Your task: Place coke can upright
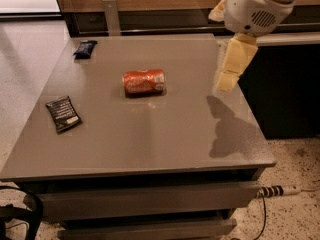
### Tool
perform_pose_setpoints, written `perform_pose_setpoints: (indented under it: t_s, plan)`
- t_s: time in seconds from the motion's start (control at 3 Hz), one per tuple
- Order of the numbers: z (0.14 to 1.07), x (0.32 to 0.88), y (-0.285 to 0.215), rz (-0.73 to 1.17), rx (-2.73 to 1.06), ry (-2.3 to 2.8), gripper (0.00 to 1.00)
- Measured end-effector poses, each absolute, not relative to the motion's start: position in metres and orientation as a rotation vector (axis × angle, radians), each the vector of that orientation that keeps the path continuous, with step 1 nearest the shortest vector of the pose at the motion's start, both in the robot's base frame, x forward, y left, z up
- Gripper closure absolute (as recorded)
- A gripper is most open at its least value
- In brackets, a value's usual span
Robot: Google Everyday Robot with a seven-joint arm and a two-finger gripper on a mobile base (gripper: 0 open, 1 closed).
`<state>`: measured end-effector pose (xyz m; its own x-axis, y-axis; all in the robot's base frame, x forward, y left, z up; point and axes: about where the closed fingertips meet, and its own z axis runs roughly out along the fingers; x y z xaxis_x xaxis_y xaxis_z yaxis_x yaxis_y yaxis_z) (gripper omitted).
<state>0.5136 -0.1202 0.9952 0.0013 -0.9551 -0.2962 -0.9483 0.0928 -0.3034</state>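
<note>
The coke can [144, 82] is orange-red and lies on its side near the middle of the grey table [150, 139], its long axis running left to right. My gripper [231, 66] hangs from the white arm [255, 6] at the upper right, above the table's right edge. It is to the right of the can and well apart from it, and it holds nothing. Its shadow falls on the table's right front part.
A dark snack packet [63, 114] lies near the table's left edge and another [85, 48] at the far left corner. A metal post [112, 14] and a wooden wall stand behind the table. A power strip [280, 190] and cables lie on the floor.
</note>
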Motion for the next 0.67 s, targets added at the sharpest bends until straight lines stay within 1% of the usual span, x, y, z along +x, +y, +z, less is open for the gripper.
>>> perform_pose_setpoints:
  t_s: [0.33, 0.67]
  plan:
    - [0.981, 0.536, -0.079, -0.039, -1.947, 1.903, 0.00]
    - [0.968, 0.553, -0.045, -0.125, -2.009, 1.875, 0.00]
